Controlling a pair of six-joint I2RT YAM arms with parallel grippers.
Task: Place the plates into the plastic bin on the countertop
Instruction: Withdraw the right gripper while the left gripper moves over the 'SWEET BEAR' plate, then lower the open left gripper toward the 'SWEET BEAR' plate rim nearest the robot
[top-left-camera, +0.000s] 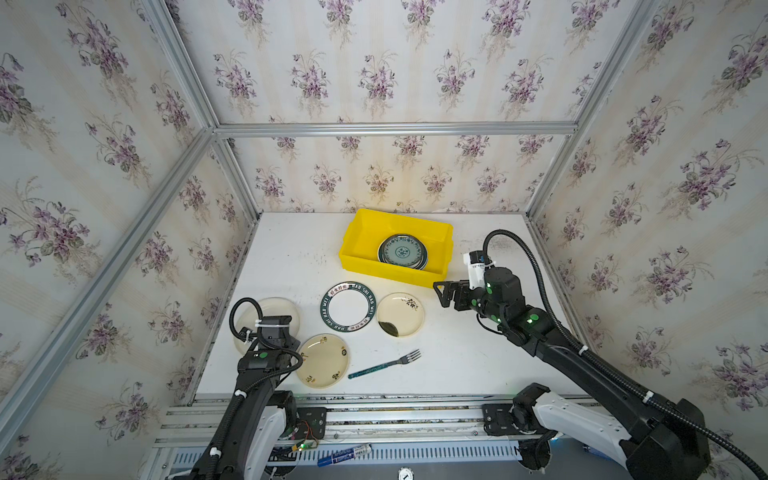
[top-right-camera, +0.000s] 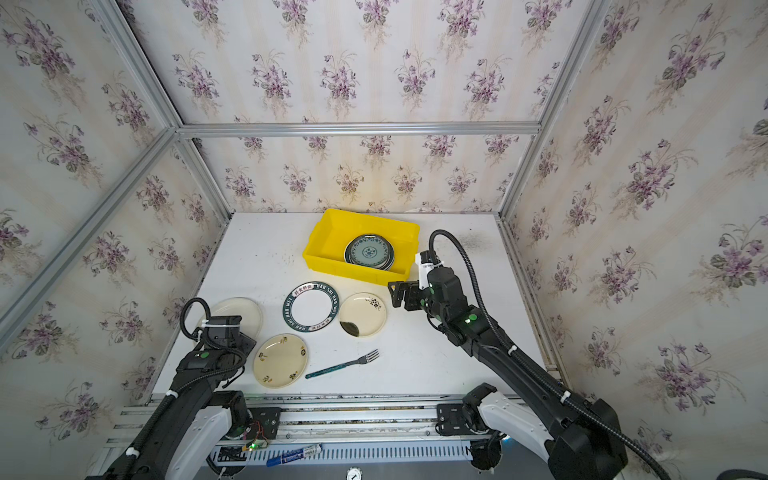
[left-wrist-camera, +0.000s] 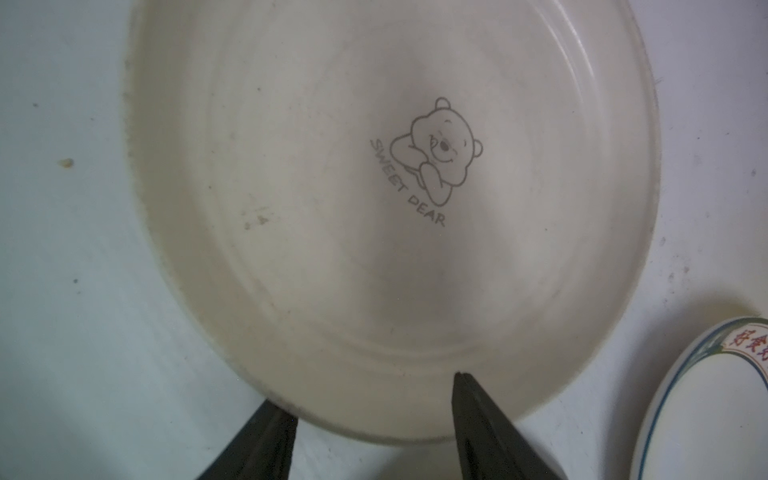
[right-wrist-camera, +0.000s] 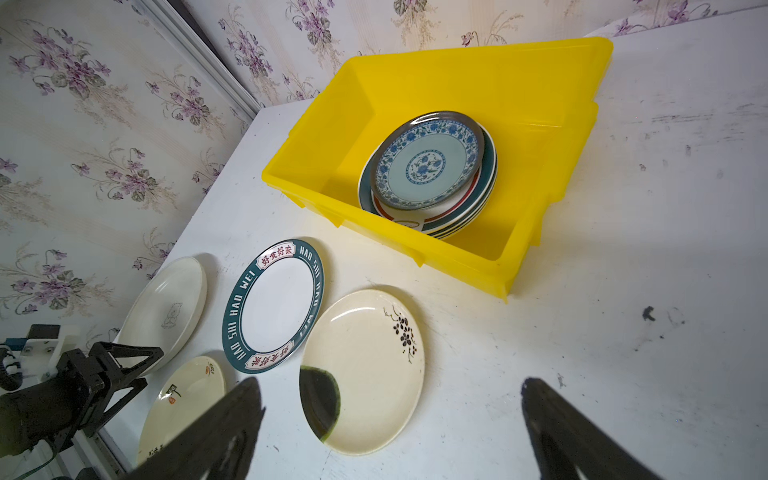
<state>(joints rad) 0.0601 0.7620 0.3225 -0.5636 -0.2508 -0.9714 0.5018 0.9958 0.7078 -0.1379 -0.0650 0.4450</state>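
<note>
Plates (top-left-camera: 348, 307) lay in two lots on the tabletop (top-left-camera: 478, 365): four loose toward the front, the rest stacked in the plastic bin at the back. Nearest the robot sat a cream plate with small motifs (top-left-camera: 322, 360), flat and untouched, with a glittery fork (top-left-camera: 384, 365) just beside it, no part of the job; a little farther, the left pincer (left-wrist-camera: 365, 395) stood low over the bear plate (left-wrist-camera: 374, 208), its jaws apart and astride the near rim, one finger (left-wrist-camera: 471, 415) on the plate's inner face and its partner on the tabletop outside, likely because a shallow plate lying flat offers only its edge to pinch; nothing was clamped yet. Beyond lay the teal-rimmed plate (right-wrist-camera: 272, 307) and the cream plate with a dark patch (right-wrist-camera: 365, 370), touching at their rims; the right pincer (right-wrist-camera: 388, 390) hung clear of the tabletop near that last plate, jaws spread wide and holding nothing, probably poised to take it next. Farthest, the plastic bin (top-left-camera: 374, 232) stood by the back wall, a blue-patterned plate (top-left-camera: 402, 251) topping the pile (right-wrist-camera: 465, 220) near the middle, which left both ends bare.
</note>
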